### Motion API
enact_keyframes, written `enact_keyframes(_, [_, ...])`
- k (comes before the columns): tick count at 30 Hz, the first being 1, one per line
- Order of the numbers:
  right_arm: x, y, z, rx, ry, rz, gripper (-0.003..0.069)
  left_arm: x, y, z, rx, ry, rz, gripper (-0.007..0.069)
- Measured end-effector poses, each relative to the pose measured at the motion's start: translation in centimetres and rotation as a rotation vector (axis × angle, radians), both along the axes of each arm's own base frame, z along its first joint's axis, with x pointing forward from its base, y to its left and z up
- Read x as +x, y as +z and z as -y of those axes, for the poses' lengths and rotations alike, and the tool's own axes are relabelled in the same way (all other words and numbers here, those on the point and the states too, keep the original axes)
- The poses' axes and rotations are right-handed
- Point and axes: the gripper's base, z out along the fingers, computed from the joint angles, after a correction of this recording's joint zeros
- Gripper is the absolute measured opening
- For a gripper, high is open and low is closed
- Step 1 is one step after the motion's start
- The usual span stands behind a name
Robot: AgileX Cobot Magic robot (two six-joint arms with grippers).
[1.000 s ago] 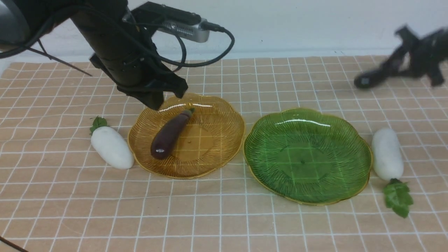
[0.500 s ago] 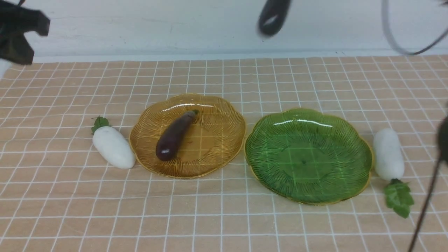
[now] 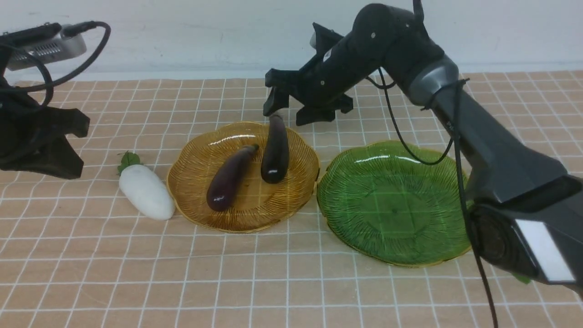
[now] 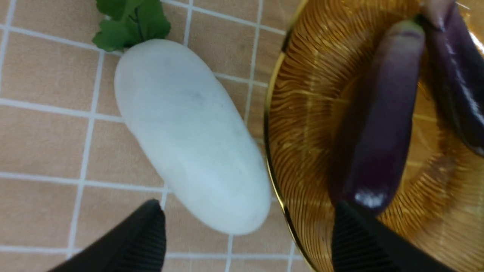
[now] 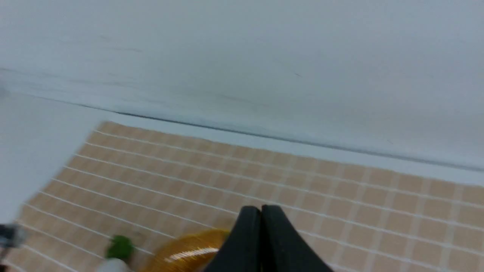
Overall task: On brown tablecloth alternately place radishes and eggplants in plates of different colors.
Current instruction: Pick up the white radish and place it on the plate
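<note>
Ribbed left jaws near smooth oblong radish (image 4: 189,136)

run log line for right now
left gripper open, facing radish | right gripper shut, empty | eggplants both in amber plate | green plate empty

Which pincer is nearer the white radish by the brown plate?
Left. The left pincer hangs open over the radish; the right pincer sits shut over the far rim of the plate.
</note>
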Motion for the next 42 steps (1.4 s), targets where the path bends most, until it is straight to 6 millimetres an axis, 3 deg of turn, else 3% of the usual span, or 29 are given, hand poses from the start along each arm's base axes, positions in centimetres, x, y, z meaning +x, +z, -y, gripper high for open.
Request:
enact_keyframes(7, [-1.9,-5.4,1.3,-0.182,-0.073,-0.225,-0.0013,1.5,-3.1,-0.2,-0.027,0.040,-0.031,0.0556])
enact_keyframes(13, [-5.8,-8.1,3.0,-0.297,-0.100,-0.328,-0.0013,2.7,-5.5,-0.7,-0.009,0.087,-0.027,0.0556])
enact_keyframes(18, [-9.1,-7.3,4.7,-0.348,-0.146,-0.295,-0.0013,3.4,-6.8,-0.8,-0.019,0.136,-0.024,0.0556])
enact_keyframes(25, [-12.8,-4.4,6.2,-0.342,-0.185,-0.187,-0.0014,4.2,-8.2,-0.5,-0.035,0.146,-0.047,0.0550])
enact_keyframes(29, [-14.0,-3.4,6.7,-0.340,-0.199,-0.147,-0.0014,4.3,-8.3,-0.5,-0.044,0.151,-0.051,0.0496])
enact_keyframes(33, [-15.2,-2.5,7.3,-0.346,-0.218,-0.107,-0.0014,4.3,-8.3,-0.9,-0.034,0.149,-0.060,0.0389])
enact_keyframes(38, [-15.7,-2.1,7.6,-0.349,-0.226,-0.091,-0.0014,3.7,-7.2,-3.0,0.016,0.117,-0.089,0.0372])
enact_keyframes(42, [-15.8,-2.1,7.5,-0.336,-0.226,-0.093,-0.0014,3.0,-4.0,-4.5,0.037,0.100,-0.063,0.0372])
